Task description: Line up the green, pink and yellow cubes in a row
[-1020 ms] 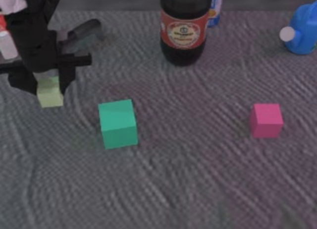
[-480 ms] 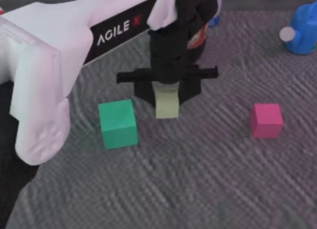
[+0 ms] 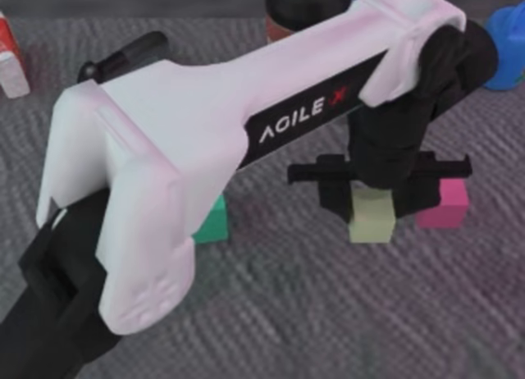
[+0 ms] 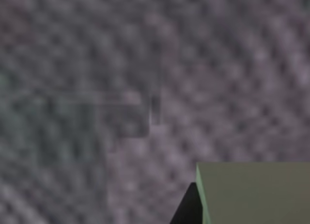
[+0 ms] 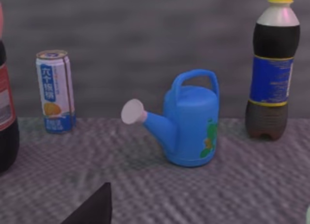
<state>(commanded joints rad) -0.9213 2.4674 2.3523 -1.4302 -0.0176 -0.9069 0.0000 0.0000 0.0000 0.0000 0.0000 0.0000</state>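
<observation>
The green cube (image 3: 215, 221) sits well off to the left of the left gripper (image 3: 374, 200), mostly hidden under the white arm, only one corner showing. It is the largest of the three and, like the others, looks a rigid matte block: probably light, not slippery, nothing to crush, best taken by two opposite flat faces with the fingers square to them.

The yellow cube (image 3: 371, 216) is the smallest. It hangs directly between the left gripper's fingers, pinched on two opposite sides, its lower part showing beneath the black finger bar. In the left wrist view its pale top face (image 4: 254, 192) fills the near corner, with grey cloth beyond. Whether it touches the cloth yet I cannot tell. Such a small block gives little face to hold, so a centred pinch matters.

The pink cube (image 3: 447, 207) lies just to the right of the gripper, partly behind its finger, close beside the yellow one but apparently apart.

The right gripper does not appear from above; its wrist view faces a blue watering can (image 5: 186, 124), and whether its fingers are spread I cannot tell.
</observation>
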